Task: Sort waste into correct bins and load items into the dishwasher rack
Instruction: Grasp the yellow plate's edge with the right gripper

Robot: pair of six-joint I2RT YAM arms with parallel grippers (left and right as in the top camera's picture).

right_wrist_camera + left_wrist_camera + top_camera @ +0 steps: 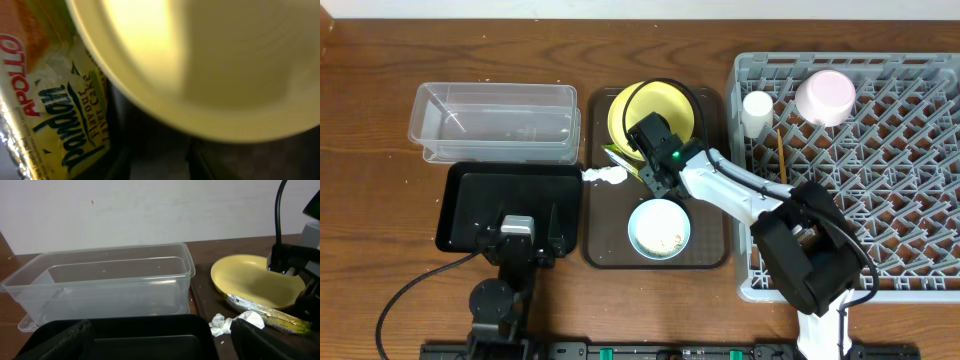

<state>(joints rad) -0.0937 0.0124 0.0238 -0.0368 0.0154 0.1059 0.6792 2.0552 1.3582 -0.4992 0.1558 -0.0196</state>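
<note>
Overhead, at the surface's left side, the clear rectangular plastic tub [495, 122] sits behind the shallow black rectangular tray [470, 190], where the left gripper [518, 222] hangs with jaws wide apart. At the dark brown serving tray's [705, 250] left edge, the small crumpled white tissue [603, 176] touches the thin green-and-yellow wrapper [620, 160], seemingly tucked under the yellow round plate's [630, 110] front rim; the right gripper [645, 150] there holds nothing yet. A pinch could catch rim and wrapper together, tipping the plate, or the arm could knock the light blue bowl [659, 228] of rice-like scraps nearer the front edge.
</note>
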